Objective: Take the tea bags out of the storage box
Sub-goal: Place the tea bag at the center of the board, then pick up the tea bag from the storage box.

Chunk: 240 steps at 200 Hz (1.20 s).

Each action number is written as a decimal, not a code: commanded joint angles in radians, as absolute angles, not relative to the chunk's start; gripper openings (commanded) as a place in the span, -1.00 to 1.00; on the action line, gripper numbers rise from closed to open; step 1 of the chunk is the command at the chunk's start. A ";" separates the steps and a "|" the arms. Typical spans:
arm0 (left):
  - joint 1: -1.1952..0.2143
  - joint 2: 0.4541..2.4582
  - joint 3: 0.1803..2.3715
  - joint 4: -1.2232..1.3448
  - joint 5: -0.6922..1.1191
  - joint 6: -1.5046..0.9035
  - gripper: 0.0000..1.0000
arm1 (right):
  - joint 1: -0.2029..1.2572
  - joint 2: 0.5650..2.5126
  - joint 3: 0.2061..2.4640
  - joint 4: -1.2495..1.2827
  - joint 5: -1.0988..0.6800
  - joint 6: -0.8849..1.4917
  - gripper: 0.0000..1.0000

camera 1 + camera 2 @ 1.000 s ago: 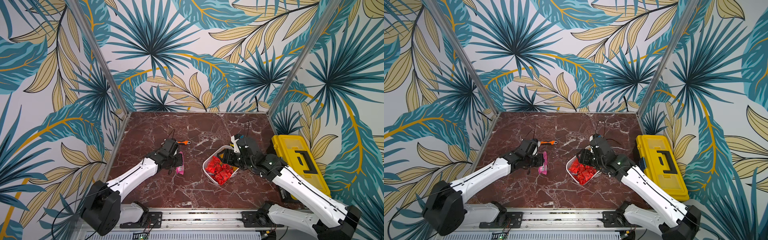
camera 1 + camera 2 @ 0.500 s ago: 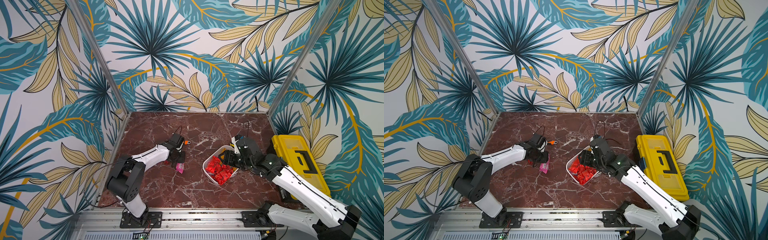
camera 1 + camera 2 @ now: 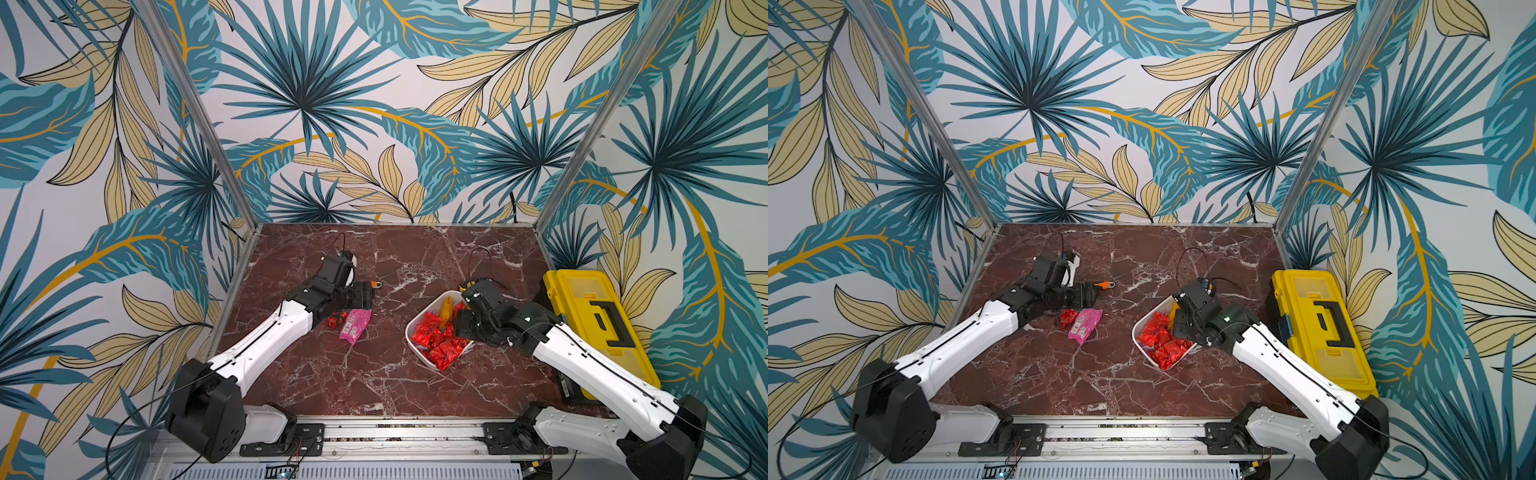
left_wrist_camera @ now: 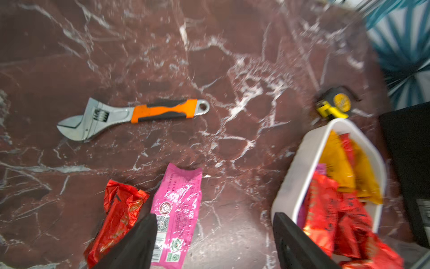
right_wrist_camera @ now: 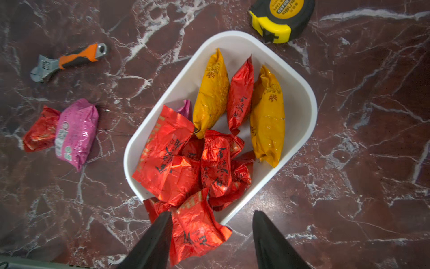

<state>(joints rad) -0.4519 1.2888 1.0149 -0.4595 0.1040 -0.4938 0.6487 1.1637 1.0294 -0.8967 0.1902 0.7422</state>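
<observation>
Standing open, the left pincer point(image 4: 214, 219) holds nothing; its jaws are spread wide over the table point(image 4: 232, 58). Two tea bags lie on the table just beside this pincer: a pink sachet point(image 4: 178, 202) and a red sachet point(image 4: 118, 209), side by side and touching. In the left wrist view one fingertip point(image 4: 149, 230) overlaps the near ends of both sachets; whether it touches them cannot be told. An orange-handled adjustable wrench point(image 4: 139, 114) lies beyond the pair, apart from them.

The storage box point(image 5: 309, 97) sits near the table's middle, toward the robot's right. It contains:
- a heap of red sachets point(image 5: 176, 158) at the end nearest the right pincer;
- two yellow-orange sachets point(image 5: 213, 88) with one red sachet between them at the far end;
- a second pink sachet point(image 5: 185, 108), mostly buried under the red heap.

The right pincer point(image 5: 211, 214) hangs over the near end of the box with jaws apart, gripping nothing. One red sachet point(image 5: 197, 233) overhangs the near rim and lies against one finger; the other finger stands outside the box, over bare table.

A yellow tape measure point(image 5: 279, 18) rests just beyond the box's far corner. In both top views a yellow toolbox point(image 3: 594, 320) sits at the table's right edge.
</observation>
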 commanded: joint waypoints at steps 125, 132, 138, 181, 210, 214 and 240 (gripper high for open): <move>-0.449 0.771 0.547 -0.130 0.283 -0.947 0.67 | 0.648 1.024 0.743 -0.709 -0.102 0.936 0.33; -0.448 0.761 0.545 -0.130 0.274 -0.952 0.67 | 0.649 1.028 0.734 -0.689 -0.109 0.943 0.28; -0.448 0.757 0.543 -0.130 0.269 -0.953 0.67 | 0.649 1.032 0.726 -0.673 -0.115 0.950 0.23; -0.448 0.756 0.553 -0.127 0.266 -0.956 0.67 | 0.647 1.038 0.690 -0.588 -0.106 0.968 0.06; -0.448 0.762 0.557 -0.124 0.265 -0.961 0.67 | 0.647 1.054 0.674 -0.549 -0.097 0.976 -0.21; -0.449 0.762 0.558 -0.124 0.265 -0.963 0.67 | 0.647 1.054 0.675 -0.548 -0.096 0.976 -0.26; -0.448 0.758 0.566 -0.131 0.265 -0.961 0.67 | 0.646 1.049 0.676 -0.546 -0.098 0.976 -0.54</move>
<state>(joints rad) -0.4515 0.7639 0.5713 -0.1459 0.2729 -0.9588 0.6479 1.0515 0.6975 -0.5743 -0.0990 0.9665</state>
